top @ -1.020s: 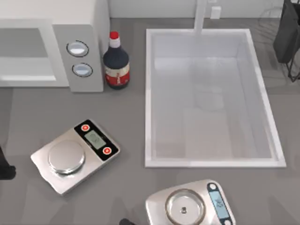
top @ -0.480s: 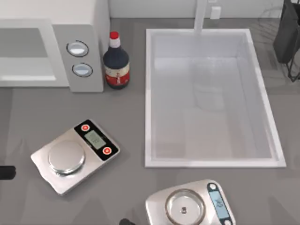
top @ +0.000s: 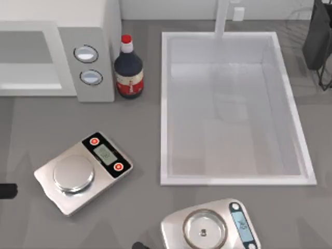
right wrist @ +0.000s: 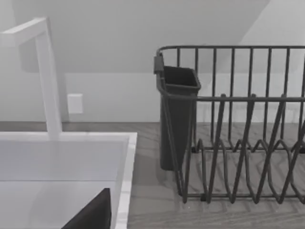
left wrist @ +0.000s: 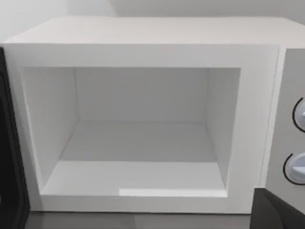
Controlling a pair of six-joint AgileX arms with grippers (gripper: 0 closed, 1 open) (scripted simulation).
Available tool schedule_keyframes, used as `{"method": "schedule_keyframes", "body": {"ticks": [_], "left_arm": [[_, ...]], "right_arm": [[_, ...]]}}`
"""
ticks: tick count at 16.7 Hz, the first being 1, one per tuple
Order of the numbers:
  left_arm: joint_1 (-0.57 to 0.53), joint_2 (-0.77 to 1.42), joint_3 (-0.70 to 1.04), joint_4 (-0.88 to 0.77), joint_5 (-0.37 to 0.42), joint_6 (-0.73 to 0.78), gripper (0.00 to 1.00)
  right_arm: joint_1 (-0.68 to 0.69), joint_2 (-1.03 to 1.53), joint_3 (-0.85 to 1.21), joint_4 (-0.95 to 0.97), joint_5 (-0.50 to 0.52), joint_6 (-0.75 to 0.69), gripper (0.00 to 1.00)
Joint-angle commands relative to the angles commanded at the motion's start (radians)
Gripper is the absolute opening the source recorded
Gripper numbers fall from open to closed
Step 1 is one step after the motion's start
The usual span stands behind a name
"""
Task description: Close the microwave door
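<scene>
The white microwave (top: 57,57) stands at the table's back left, its grey panel with two round knobs (top: 87,65) facing the front. In the left wrist view its cavity (left wrist: 138,138) gapes open, white and bare inside. The microwave door is open. It shows as a dark upright strip (left wrist: 9,157) at the cavity's side. A black piece of my left arm (top: 6,191) pokes in at the table's left edge, in front of the microwave. A dark part of my right gripper (right wrist: 93,213) hangs over the sink's rim.
A dark sauce bottle with a red cap (top: 128,70) stands right beside the microwave. Two silver kitchen scales (top: 83,173) (top: 210,228) lie in front. A white sink (top: 165,109) with a faucet (right wrist: 50,81) takes the middle, and a black dish rack (right wrist: 238,124) stands at the back right.
The black piece of my left arm at the left edge has shrunk back toward the edge since a second ago. Nothing else has moved.
</scene>
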Motion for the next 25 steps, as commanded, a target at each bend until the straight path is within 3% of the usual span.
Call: {"method": "schedule_keyframes", "body": {"ticks": [3, 8, 11, 18, 25], "left_arm": [[-0.04, 0.008, 0.007, 0.002, -0.04, 0.0, 0.0], [-0.25, 0.042, 0.032, 0.01, -0.25, 0.001, 0.0], [-0.334, 0.056, 0.043, 0.013, -0.334, 0.001, 0.0], [-0.341, 0.037, 0.036, -0.003, -0.341, 0.0, 0.0], [-0.292, -0.153, -0.016, -0.138, -0.292, -0.003, 0.0]], "right_arm": [[0.0, 0.0, 0.0, 0.0, 0.0, 0.0, 1.0], [0.0, 0.0, 0.0, 0.0, 0.0, 0.0, 1.0], [0.0, 0.0, 0.0, 0.0, 0.0, 0.0, 1.0], [0.0, 0.0, 0.0, 0.0, 0.0, 0.0, 1.0], [0.0, 0.0, 0.0, 0.0, 0.0, 0.0, 1.0]]}}
